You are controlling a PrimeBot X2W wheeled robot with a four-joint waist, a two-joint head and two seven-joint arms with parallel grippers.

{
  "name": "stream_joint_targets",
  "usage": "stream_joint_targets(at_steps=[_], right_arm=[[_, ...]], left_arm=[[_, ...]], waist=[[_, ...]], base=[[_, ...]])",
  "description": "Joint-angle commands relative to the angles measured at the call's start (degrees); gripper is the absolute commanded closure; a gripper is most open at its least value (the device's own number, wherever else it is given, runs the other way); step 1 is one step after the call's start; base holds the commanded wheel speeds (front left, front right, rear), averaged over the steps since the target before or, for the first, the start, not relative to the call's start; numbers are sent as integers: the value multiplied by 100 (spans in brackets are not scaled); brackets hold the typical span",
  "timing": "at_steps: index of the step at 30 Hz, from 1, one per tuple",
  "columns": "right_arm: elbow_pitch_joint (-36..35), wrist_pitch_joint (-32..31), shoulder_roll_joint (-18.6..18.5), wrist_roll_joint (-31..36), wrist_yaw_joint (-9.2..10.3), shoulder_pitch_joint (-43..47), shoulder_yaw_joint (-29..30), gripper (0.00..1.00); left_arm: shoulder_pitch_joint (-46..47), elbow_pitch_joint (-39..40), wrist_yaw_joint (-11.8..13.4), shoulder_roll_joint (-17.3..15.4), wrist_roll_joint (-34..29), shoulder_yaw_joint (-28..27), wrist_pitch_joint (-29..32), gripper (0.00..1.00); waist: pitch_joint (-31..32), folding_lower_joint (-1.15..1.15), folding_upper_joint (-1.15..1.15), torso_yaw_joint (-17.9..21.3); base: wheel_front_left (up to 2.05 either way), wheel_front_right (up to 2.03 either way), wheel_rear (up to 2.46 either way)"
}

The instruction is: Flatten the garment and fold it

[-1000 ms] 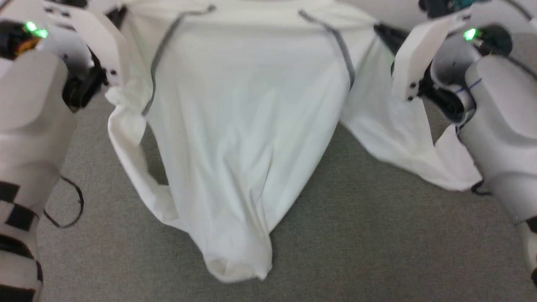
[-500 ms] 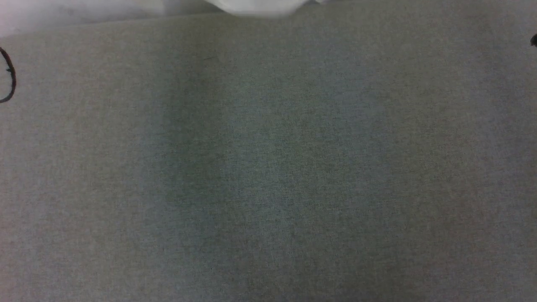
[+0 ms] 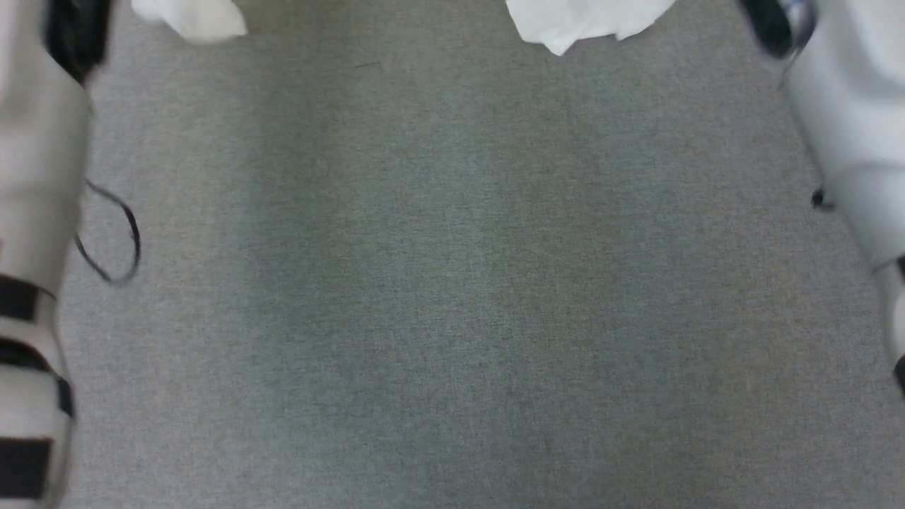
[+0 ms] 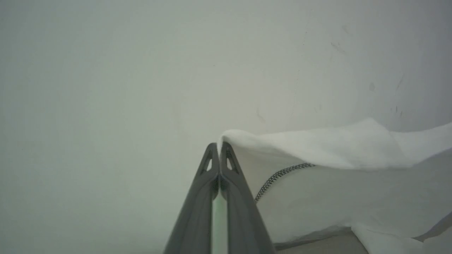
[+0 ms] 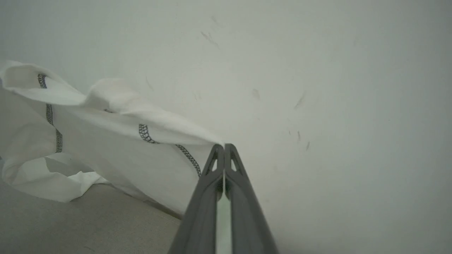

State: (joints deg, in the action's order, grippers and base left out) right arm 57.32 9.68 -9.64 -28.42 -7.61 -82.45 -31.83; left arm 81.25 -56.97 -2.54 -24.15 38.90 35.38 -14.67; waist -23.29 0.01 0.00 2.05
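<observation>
The garment [image 4: 335,169] is a large white thin shirt with a dark zigzag seam [image 4: 279,176]. In the left wrist view my left gripper [image 4: 219,148] is shut on its upper edge, and the cloth hangs away to the right. In the right wrist view my right gripper [image 5: 224,150] is shut on another edge, with the garment [image 5: 116,141] drooping to the left down to the table top. In the head view, two white tips of the garment [image 3: 587,21] hang at the top edge, and most of the shirt is out of frame.
A grey cloth-covered table top spreads below the head camera. My pale left forearm [image 3: 35,177] and right forearm [image 3: 848,127] stand at the sides, with a black cable loop [image 3: 120,240] by the left one. A plain pale wall [image 5: 317,88] rises behind the garment.
My arms have swung, so the shirt that filled the head view now shows as two tips at the top. Both forearms have come back in at the sides.
</observation>
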Motion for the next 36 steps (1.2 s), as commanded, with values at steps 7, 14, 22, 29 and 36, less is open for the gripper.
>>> stream_joint_targets(at_steps=[7,14,22,29,36], right_arm=[[-764,199,-346,-766,12,1931,-761,100],[-1790,229,-825,-1064,12,3558,-922,100],[-3579,-252,-1325,-830,12,5661,-253,100],[-5589,-1423,-1150,-29,12,7697,1007,100],[-7196,-2684,-372,579,12,9576,1975,100]], left_arm=[[-2372,944,310,417,155,-586,-32,100],[-4553,2169,600,416,124,-901,-32,100],[-6808,3980,1234,54,242,-891,184,100],[-8252,5796,2135,-384,329,-992,682,100],[-9319,6856,2833,-689,412,-907,1295,100]], waist=[[715,-1,0,-296],[1371,-1,0,-239],[1966,-1,0,-160],[2205,-1,0,-108],[2356,-1,0,-75]], base=[[0,0,0],[0,0,0],[0,0,0],[0,0,0],[0,0,0]])
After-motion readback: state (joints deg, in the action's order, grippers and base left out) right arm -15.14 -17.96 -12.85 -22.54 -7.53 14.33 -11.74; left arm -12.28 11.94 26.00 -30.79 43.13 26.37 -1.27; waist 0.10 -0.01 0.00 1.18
